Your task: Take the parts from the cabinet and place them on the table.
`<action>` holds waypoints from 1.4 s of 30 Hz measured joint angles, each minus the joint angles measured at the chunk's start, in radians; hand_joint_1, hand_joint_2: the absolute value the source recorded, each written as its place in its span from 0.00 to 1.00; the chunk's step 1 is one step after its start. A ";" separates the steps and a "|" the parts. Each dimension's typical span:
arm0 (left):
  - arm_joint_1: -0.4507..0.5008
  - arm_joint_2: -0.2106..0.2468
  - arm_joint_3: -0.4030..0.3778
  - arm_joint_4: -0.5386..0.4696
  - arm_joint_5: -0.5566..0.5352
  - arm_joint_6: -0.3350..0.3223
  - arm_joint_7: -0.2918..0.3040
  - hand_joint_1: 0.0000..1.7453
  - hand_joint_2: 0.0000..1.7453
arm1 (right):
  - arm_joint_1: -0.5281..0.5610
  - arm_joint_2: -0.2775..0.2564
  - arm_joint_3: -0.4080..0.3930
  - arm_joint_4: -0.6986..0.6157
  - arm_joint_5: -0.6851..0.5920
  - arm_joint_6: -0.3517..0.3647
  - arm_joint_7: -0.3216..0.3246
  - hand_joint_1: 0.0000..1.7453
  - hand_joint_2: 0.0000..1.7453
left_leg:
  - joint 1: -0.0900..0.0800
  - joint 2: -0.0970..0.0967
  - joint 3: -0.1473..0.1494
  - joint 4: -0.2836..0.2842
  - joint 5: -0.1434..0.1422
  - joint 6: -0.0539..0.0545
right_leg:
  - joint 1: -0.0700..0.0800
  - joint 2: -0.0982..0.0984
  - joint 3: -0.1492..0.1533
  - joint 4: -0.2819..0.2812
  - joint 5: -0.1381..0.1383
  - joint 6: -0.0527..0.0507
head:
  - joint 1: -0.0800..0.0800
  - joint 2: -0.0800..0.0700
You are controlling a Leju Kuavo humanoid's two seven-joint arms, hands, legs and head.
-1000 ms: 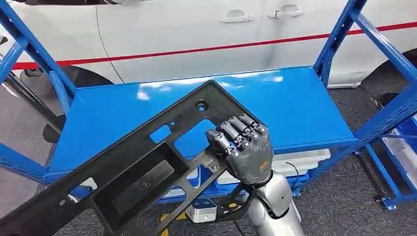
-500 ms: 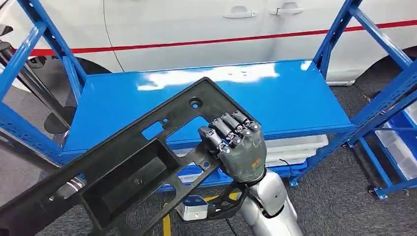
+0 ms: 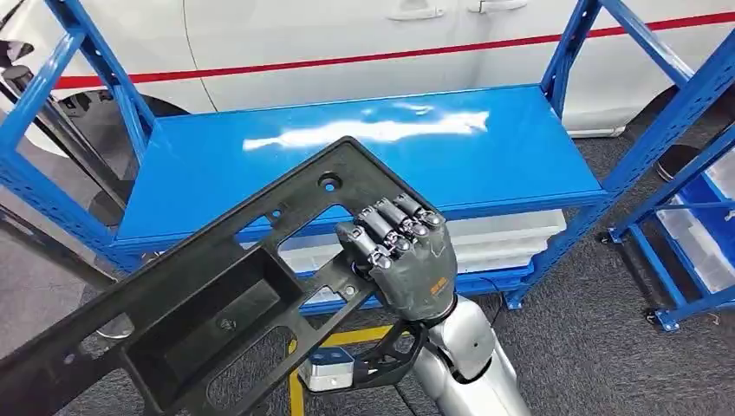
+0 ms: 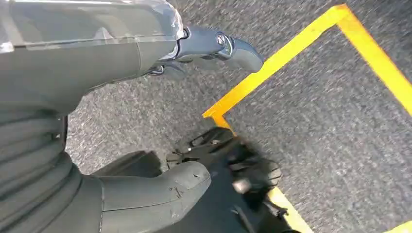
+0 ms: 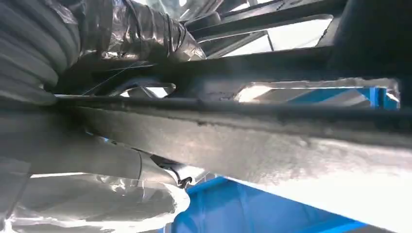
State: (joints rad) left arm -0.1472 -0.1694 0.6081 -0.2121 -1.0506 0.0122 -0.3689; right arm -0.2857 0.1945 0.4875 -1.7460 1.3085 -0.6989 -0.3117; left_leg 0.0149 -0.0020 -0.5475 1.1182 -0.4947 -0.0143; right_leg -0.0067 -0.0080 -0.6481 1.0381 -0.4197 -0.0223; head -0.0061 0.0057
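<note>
One long black plastic frame (image 3: 234, 286), a car trim part with cut-outs and a recessed tray, is what the right hand (image 3: 403, 264) carries in the head view. The fingers (image 3: 381, 227) curl over a crossbar near the part's upper end, so the hand grips it firmly there, while the rest slants down toward the lower left, out in front of the blue shelf (image 3: 364, 165) and clear of its surface. A white car (image 3: 347, 35) stands behind the rack, and white bins (image 3: 511, 243) sit on the lower level.

From the left wrist view, the left hand (image 4: 145, 116) hangs over grey carpet and a yellow floor line (image 4: 291, 53); its thumb and a finger stand apart with nothing between them, so it looks loosely open.

Seen from the right wrist view, the bar of the part (image 5: 243, 116) lies straight across the palm, with the shelf's blue showing below.

I'd say the carry is the step in hand. With the grip so far toward one end, the long free end will want to swing and droop, so turning slowly, keeping it off the blue uprights (image 3: 95, 87), and steadying the low end with the idle hand would help.
</note>
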 joint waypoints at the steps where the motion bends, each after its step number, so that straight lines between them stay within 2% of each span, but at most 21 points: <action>1: -0.003 -0.001 -0.002 0.000 -0.001 -0.001 0.000 0.00 1.00 | 0.000 0.000 0.001 -0.001 0.002 0.000 0.002 1.00 1.00 | -0.001 -0.001 0.048 -0.078 -0.035 0.002 | 0.002 0.000 -0.007 0.004 0.005 0.005 | 0.000 0.000; 2: -0.004 -0.001 -0.003 0.000 -0.003 -0.002 0.001 0.00 1.00 | -0.002 -0.001 0.002 -0.002 0.003 0.000 0.003 1.00 1.00 | -0.007 -0.006 0.068 -0.115 -0.042 0.012 | 0.003 0.000 -0.010 0.008 0.011 0.012 | 0.001 0.000; 6: -0.002 -0.005 -0.008 0.000 -0.007 -0.003 0.002 0.00 1.00 | -0.004 -0.006 0.005 -0.002 0.004 0.000 0.004 1.00 1.00 | -0.001 0.001 0.046 -0.120 -0.009 0.044 | 0.000 0.005 -0.018 0.005 0.030 0.037 | 0.000 0.000; 8: -0.007 -0.005 -0.008 0.000 -0.008 -0.003 0.003 0.00 1.00 | -0.005 -0.010 0.005 -0.002 0.004 0.000 0.005 1.00 1.00 | -0.005 0.005 0.023 -0.120 0.013 0.062 | 0.000 0.008 -0.049 0.078 -0.071 0.042 | 0.001 0.000; 10: -0.007 -0.005 -0.008 0.000 -0.008 -0.003 0.003 0.00 1.00 | -0.004 -0.014 0.006 -0.002 0.004 0.000 0.005 1.00 1.00 | -0.010 0.006 -0.004 -0.119 0.032 0.066 | -0.001 0.008 -0.091 0.233 -0.170 0.047 | 0.001 0.000; 12: -0.006 -0.005 -0.008 0.000 -0.008 -0.003 0.003 0.00 1.00 | -0.004 -0.021 0.006 -0.002 0.004 0.000 0.006 1.00 1.00 | -0.013 0.008 -0.030 -0.113 0.049 0.064 | -0.001 0.007 -0.091 0.299 -0.160 0.048 | 0.002 0.000; 14: -0.008 -0.005 -0.009 0.000 -0.008 -0.003 0.004 0.00 1.00 | -0.004 -0.025 0.006 -0.002 0.002 0.000 0.006 1.00 1.00 | -0.015 0.008 -0.056 -0.104 0.061 0.060 | 0.000 0.007 -0.015 0.212 -0.095 0.042 | 0.002 0.000; 15: -0.010 -0.005 -0.009 0.000 -0.008 -0.003 0.006 0.00 1.00 | -0.004 -0.027 0.006 -0.002 0.000 0.000 0.006 1.00 1.00 | -0.015 0.007 -0.066 -0.099 0.066 0.058 | 0.000 0.008 0.049 0.124 -0.074 0.036 | 0.001 0.000; 17: -0.012 -0.005 -0.009 0.000 -0.006 -0.002 0.010 0.00 1.00 | -0.005 -0.027 0.008 -0.002 -0.002 0.000 0.005 1.00 1.00 | -0.020 0.006 -0.079 -0.089 0.075 0.048 | 0.009 0.008 0.134 -0.014 -0.108 0.024 | 0.001 0.000; 20: -0.015 -0.004 -0.009 0.000 0.001 0.000 0.016 0.00 1.00 | -0.006 -0.028 0.008 -0.003 -0.009 0.000 0.005 1.00 1.00 | -0.015 0.007 -0.081 -0.095 0.096 0.031 | 0.015 0.008 0.122 -0.011 -0.092 0.011 | 0.001 0.000; 21: -0.014 -0.003 -0.009 0.000 0.002 0.000 0.016 0.00 1.00 | -0.006 -0.028 0.008 -0.002 -0.011 0.000 0.005 1.00 1.00 | -0.019 0.005 -0.088 -0.092 0.094 0.025 | 0.004 0.006 0.117 -0.021 -0.079 0.000 | 0.001 0.000; 23: -0.013 -0.003 -0.009 0.000 0.004 0.001 0.017 0.00 1.00 | -0.008 -0.028 0.009 -0.002 -0.017 0.000 0.004 1.00 1.00 | -0.013 0.003 -0.117 -0.026 0.005 0.018 | 0.003 0.002 0.095 -0.023 -0.058 -0.016 | 0.000 0.000; 25: -0.013 -0.003 -0.008 0.000 0.004 0.000 0.017 0.00 1.00 | -0.008 -0.028 0.009 -0.002 -0.019 0.000 0.004 1.00 1.00 | -0.009 0.003 -0.159 0.124 -0.097 0.009 | 0.004 0.000 0.068 -0.021 -0.039 -0.018 | 0.000 0.000; 26: -0.013 -0.003 -0.009 0.000 0.004 0.000 0.017 0.00 1.00 | -0.008 -0.028 0.010 -0.002 -0.019 0.000 0.004 1.00 1.00 | -0.008 0.003 -0.171 0.183 -0.116 0.006 | 0.004 0.000 0.054 -0.019 -0.030 -0.017 | 0.000 0.000; 28: -0.012 -0.003 -0.008 0.000 0.004 0.000 0.016 0.00 1.00 | -0.008 -0.031 0.010 0.001 -0.019 0.000 0.004 1.00 1.00 | -0.006 0.004 -0.144 0.192 -0.072 0.003 | 0.004 -0.001 0.026 -0.012 -0.014 -0.015 | 0.000 0.000; 30: -0.012 -0.001 -0.009 0.000 0.004 -0.002 0.012 0.00 1.00 | -0.008 -0.034 0.010 0.001 -0.019 0.000 0.004 1.00 1.00 | -0.005 0.004 -0.041 0.051 -0.004 0.007 | 0.003 -0.001 0.001 -0.004 0.000 -0.010 | 0.000 0.000; 32: -0.015 0.000 -0.009 0.000 0.005 -0.002 0.009 0.00 1.00 | -0.008 -0.035 0.011 0.001 -0.017 0.000 0.005 1.00 1.00 | -0.011 0.002 0.064 -0.105 -0.035 0.014 | 0.008 0.000 -0.013 0.004 0.012 0.001 | 0.000 0.000; 36: -0.013 0.000 -0.009 0.000 0.005 -0.003 0.003 0.00 1.00 | -0.010 -0.039 0.017 0.001 -0.011 0.000 0.016 1.00 1.00 | -0.012 0.001 0.048 -0.125 -0.012 0.037 | 0.005 -0.001 -0.016 -0.007 0.043 0.027 | 0.001 0.000; 38: -0.016 -0.001 -0.009 0.000 0.005 -0.004 0.003 0.00 1.00 | -0.010 -0.043 0.017 0.001 -0.012 0.000 0.020 1.00 1.00 | -0.008 0.007 0.034 -0.130 0.009 0.053 | 0.001 0.005 -0.040 0.043 -0.035 0.034 | 0.002 0.000; 40: -0.017 -0.001 -0.009 0.000 0.005 -0.005 0.003 0.00 1.00 | -0.010 -0.048 0.018 0.001 -0.023 0.000 0.023 1.00 1.00 | -0.010 0.009 0.010 -0.129 0.028 0.060 | -0.001 0.006 -0.082 0.189 -0.149 0.039 | 0.001 0.000; 42: -0.015 -0.001 -0.010 0.000 0.004 -0.008 0.003 0.00 1.00 | -0.009 -0.056 0.018 0.001 -0.034 0.000 0.028 1.00 1.00 | -0.012 0.010 -0.015 -0.125 0.044 0.058 | -0.003 0.006 -0.101 0.295 -0.170 0.043 | 0.001 0.000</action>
State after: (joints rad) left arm -0.1625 -0.1701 0.5982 -0.2125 -1.0464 0.0038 -0.3658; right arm -0.2951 0.1388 0.5055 -1.7453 1.2741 -0.6989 -0.2839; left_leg 0.0032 0.0076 -0.5624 0.9933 -0.4507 0.0442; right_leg -0.0101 -0.0018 -0.7496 1.3326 -0.5892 0.0208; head -0.0053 0.0057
